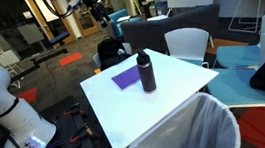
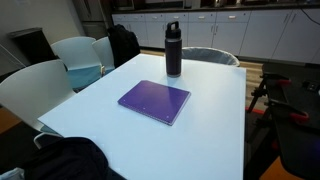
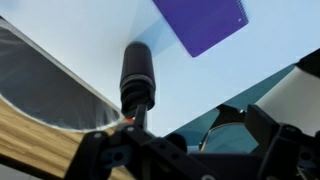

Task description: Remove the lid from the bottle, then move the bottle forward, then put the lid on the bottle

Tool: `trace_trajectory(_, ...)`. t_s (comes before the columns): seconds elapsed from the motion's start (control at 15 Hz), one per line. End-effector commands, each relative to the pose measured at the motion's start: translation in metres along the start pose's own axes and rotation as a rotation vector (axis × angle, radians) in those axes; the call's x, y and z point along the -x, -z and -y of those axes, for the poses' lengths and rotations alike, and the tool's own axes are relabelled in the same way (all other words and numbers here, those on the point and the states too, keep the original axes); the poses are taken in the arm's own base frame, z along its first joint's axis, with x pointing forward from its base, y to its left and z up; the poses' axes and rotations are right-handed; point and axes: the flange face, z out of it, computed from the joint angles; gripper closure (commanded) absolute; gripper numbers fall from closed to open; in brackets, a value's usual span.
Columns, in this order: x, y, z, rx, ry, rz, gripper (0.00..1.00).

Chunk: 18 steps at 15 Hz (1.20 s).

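Pincer (image 3: 185, 145) jaws spread, well clear of bottle (image 2: 173, 55); lid (image 2: 174, 22) on.

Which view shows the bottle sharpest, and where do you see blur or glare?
In an exterior view the bottle is crisp, the table evenly bright; in an exterior view the bottle looks smaller and softer; in the wrist view the bottle is slightly soft, the dark foreground blurred.

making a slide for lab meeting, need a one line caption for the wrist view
Wrist view: dark bottle upright on the white table, a flat purple sheet lying nearby.
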Motion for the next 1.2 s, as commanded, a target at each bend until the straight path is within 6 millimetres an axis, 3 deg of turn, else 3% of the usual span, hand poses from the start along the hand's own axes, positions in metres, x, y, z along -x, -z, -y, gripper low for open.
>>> trace_trajectory(0.0, -0.046, -0.025, -0.015, 0.078, -0.180, -0.055, 0.00)
trace_trajectory(0.07, -0.054, -0.034, -0.022, 0.117, -0.231, -0.054, 0.00)
trace_trajectory(0.13, -0.038, -0.023, -0.023, 0.078, -0.149, -0.041, 0.00)
trace_trajectory(0.27, -0.044, -0.034, -0.027, 0.094, -0.160, -0.032, 0.00)
trace_trajectory(0.4, -0.041, -0.031, -0.024, 0.090, -0.154, -0.035, 0.00)
trace_trajectory(0.67, -0.054, -0.049, -0.028, 0.212, -0.407, -0.032, 0.00)
trace_trajectory(1.13, -0.074, -0.101, -0.039, 0.339, -0.749, 0.077, 0.00)
